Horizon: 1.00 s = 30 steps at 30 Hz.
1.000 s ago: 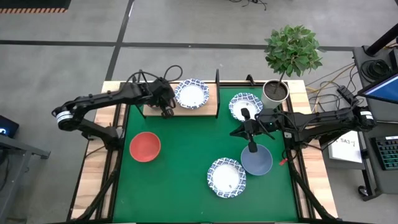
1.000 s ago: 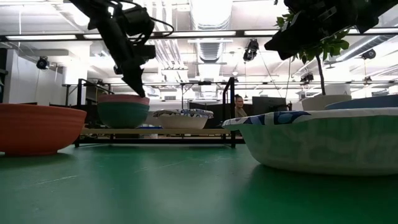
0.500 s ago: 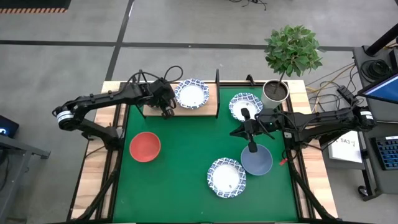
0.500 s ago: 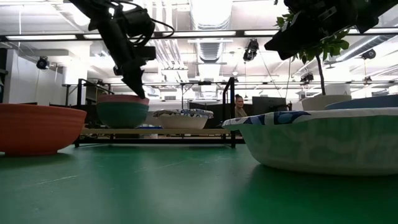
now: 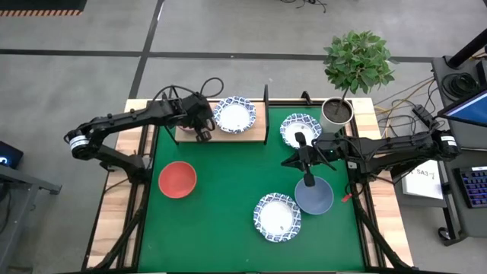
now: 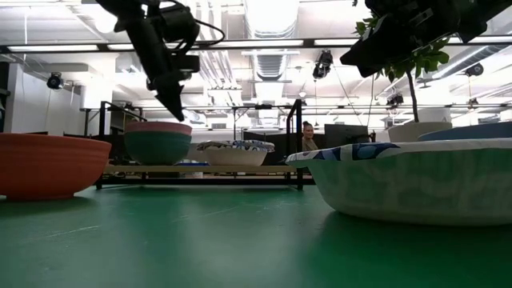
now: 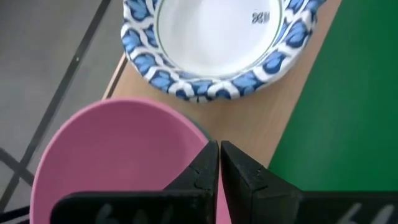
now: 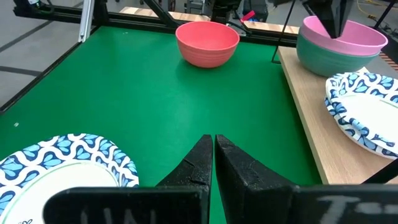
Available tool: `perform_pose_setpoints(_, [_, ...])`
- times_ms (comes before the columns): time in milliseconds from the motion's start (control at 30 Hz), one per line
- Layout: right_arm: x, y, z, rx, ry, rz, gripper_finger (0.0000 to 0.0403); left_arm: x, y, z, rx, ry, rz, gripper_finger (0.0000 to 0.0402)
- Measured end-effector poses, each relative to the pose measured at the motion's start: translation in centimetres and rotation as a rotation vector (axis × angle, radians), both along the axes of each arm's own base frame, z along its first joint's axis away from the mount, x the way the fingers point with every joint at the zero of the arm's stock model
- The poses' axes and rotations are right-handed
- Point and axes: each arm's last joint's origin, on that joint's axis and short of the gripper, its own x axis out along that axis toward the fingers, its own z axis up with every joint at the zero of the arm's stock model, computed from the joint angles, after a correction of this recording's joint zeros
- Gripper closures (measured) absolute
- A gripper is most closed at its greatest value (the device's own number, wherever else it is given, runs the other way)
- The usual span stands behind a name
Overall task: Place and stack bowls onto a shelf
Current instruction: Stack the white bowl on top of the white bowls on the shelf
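A pink bowl sits nested in a dark green bowl on the left end of the wooden shelf. Beside them on the shelf stands a white bowl with a blue rim. My left gripper is shut, pointing down just above the pink bowl's near rim; the low view shows a narrow gap. On the green mat rest a red bowl, a grey-blue bowl and two more blue-rimmed bowls. My right gripper is shut, holds nothing, and hangs high above bare mat, left of and beyond the grey-blue bowl.
A black upright rod stands at the shelf's right end. A potted plant in a white pot stands at the table's far right corner. Bare green mat lies in the middle, between the red bowl and the right-hand bowls. A person shows far behind the shelf.
My left gripper has risen a little off the pink bowl's rim and drawn slightly toward the far edge, still shut. The bowls and my right arm have stayed where they were.
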Motion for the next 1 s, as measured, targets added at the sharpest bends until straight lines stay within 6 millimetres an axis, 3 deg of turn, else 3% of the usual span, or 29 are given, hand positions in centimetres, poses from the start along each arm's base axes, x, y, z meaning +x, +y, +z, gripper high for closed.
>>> perform_pose_setpoints(367, [0.0, 0.0, 0.0, 0.008, -0.003, -0.004, 0.0394, -0.1, -0.2, -0.2, -0.023, -0.007, 0.034, 0.0402])
perform_pose_setpoints(500, [0.1, 0.0, 0.2, 0.039, -0.013, -0.017, 0.0394, 0.2, -1.3, 0.3, -0.039, -0.052, 0.05, 0.0401])
perform_pose_setpoints(633, [0.2, -0.1, 0.5, 0.092, -0.042, -0.056, 0.0394, 0.9, -4.0, 1.3, -0.043, -0.136, -0.013, 0.0401])
perform_pose_setpoints(800, [0.6, 0.0, 1.5, 0.137, -0.056, -0.072, 0.0394, 2.1, -9.0, 2.9, -0.014, -0.268, -0.19, 0.0401])
perform_pose_setpoints(1000, [2.7, 0.1, 2.7, 0.136, 0.064, -0.071, 0.0394, 2.1, -15.1, 3.6, 0.08, -0.348, -0.545, 0.0401])
